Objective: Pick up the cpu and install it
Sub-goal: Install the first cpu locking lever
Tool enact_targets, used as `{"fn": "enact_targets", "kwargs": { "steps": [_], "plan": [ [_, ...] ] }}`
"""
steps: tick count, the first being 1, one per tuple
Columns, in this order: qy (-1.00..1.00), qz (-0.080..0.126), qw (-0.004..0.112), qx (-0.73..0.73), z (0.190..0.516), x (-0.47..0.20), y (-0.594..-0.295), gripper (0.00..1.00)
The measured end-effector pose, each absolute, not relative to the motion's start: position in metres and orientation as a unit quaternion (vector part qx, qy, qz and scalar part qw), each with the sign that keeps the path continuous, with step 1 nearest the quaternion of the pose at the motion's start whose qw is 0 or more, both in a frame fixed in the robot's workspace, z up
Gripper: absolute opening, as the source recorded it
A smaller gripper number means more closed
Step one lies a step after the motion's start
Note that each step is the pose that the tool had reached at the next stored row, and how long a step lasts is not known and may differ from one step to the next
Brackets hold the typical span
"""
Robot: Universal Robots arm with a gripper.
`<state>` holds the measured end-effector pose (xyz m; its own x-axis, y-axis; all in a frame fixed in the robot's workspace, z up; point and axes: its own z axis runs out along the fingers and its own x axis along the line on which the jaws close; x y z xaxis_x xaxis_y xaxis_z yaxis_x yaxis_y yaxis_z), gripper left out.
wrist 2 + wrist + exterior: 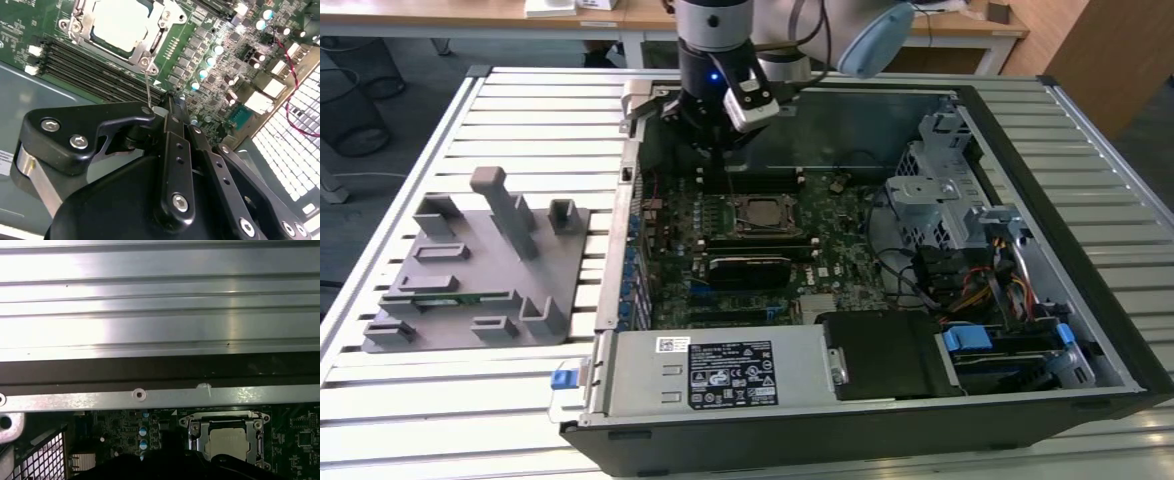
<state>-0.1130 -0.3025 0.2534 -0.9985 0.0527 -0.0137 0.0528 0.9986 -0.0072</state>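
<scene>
Nearest you in the exterior view sits the open black computer case [1107, 375] on the ribbed metal table [454, 400], with the silver labelled power supply box [720, 372] along its near edge and a blue-tabbed drive bay [1001, 340] toward the exterior view's right. On the exterior view's left of the case you have the grey plastic parts fixture [467, 270], standing apart from the case wall. Further in, the green motherboard [841, 240] fills the case floor. On it the small flat square silvery-grey cpu [759, 213] already lies inside the dark metal-framed socket [759, 230]; you can see the same chip seated flat within the frame in both wrist views [122, 22] [227, 442]. Just beside the socket, in the second wrist view, run the long black memory slots [95, 70]. Beyond the socket, toward the far side of the case, the black gripper [720, 160] hangs over the board, above and apart from the cpu, carrying nothing. In the second wrist view its black fingers [172, 150] stand pressed together, closed on empty air, with a thin wire lever [148, 90] rising from the socket corner in front of them. Furthest off, a wooden desk [654, 15] runs behind the table.
</scene>
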Motion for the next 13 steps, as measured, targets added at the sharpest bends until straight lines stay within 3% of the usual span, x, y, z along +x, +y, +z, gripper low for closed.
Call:
{"fn": "enact_targets", "kwargs": {
  "steps": [13],
  "plan": [
    [1.000,-0.004,0.006,0.026,0.253,-0.085,-0.302,0.11]
  ]
}}
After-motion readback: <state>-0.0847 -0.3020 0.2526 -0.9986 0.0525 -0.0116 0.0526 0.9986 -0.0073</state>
